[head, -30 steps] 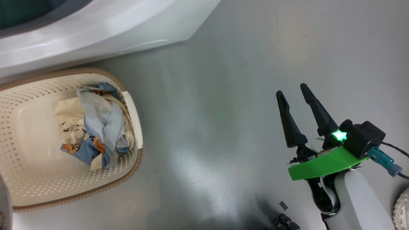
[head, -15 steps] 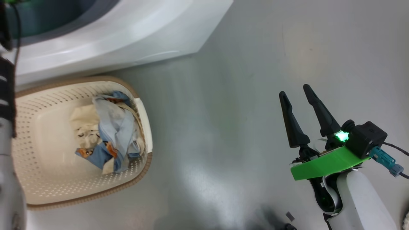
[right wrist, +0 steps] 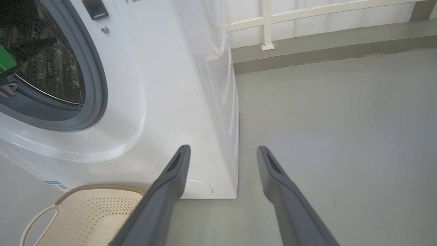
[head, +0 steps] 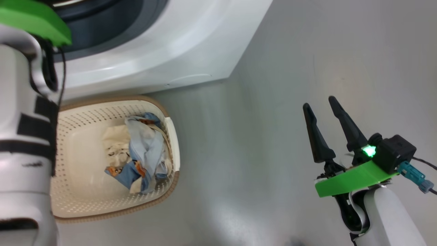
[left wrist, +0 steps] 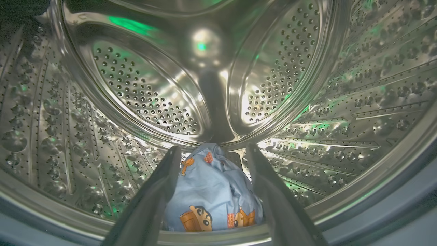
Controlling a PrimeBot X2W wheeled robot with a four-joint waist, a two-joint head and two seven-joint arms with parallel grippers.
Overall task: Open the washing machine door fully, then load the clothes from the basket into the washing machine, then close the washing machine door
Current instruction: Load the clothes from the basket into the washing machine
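Reaching into the steel drum (left wrist: 143, 102) of the washing machine (head: 177, 44), the left gripper (left wrist: 213, 148) stands with its two fingers spread wide and grips nothing; one blue garment (left wrist: 211, 201) with orange print lies on the bottom of the drum between and just behind them, close to the gasket (left wrist: 392, 212), and I cannot tell if a finger touches it. The right gripper (head: 319, 102) is also wide open and empty, over the bare floor (head: 256, 153), well apart from the basket (head: 78, 198). The other clothes (head: 143, 153), pale blue, cream and one more blue piece with print, lie crumpled together on the side of the basket toward the robot's right; the basket stands just in front of the machine. These pieces look light, thin and very soft, so I judge they will fold and hang down when lifted, and one may drag a neighbour with it because they are tangled. A good place to take hold seems the raised ridge of pale blue cloth on top of the heap, pinching a thick fold and not a single edge, which may slip out.
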